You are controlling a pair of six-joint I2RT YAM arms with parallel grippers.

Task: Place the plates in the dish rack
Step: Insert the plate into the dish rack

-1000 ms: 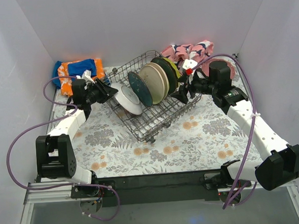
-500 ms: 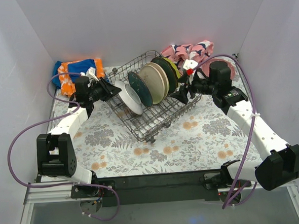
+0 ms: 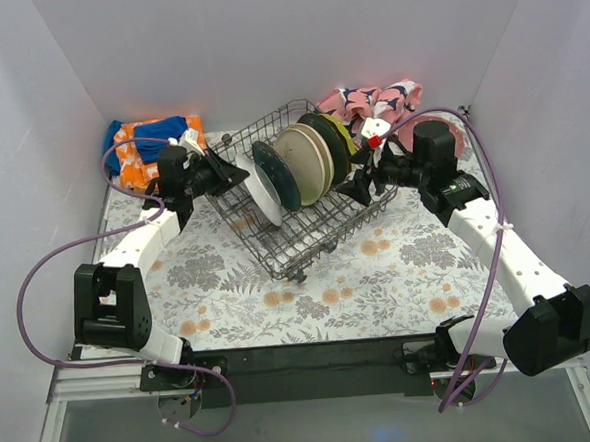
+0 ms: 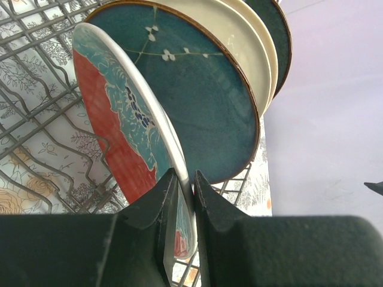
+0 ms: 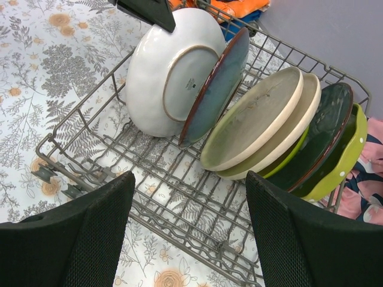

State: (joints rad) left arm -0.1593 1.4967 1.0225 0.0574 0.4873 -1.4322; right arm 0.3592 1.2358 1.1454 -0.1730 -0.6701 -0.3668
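We see the left gripper (image 4: 182,179) clamped on the rim of the white-backed plate (image 5: 160,72), now more upright than 1 second ago and just beside the teal plate (image 5: 215,84) in the dish rack (image 3: 306,242). The right gripper (image 3: 357,188) hangs spread wide at the dish rack's right side.

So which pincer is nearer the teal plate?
Left. The left pincer is shut on the white plate right beside the teal plate; the right pincer hangs open outside the rack, beyond the other plates.
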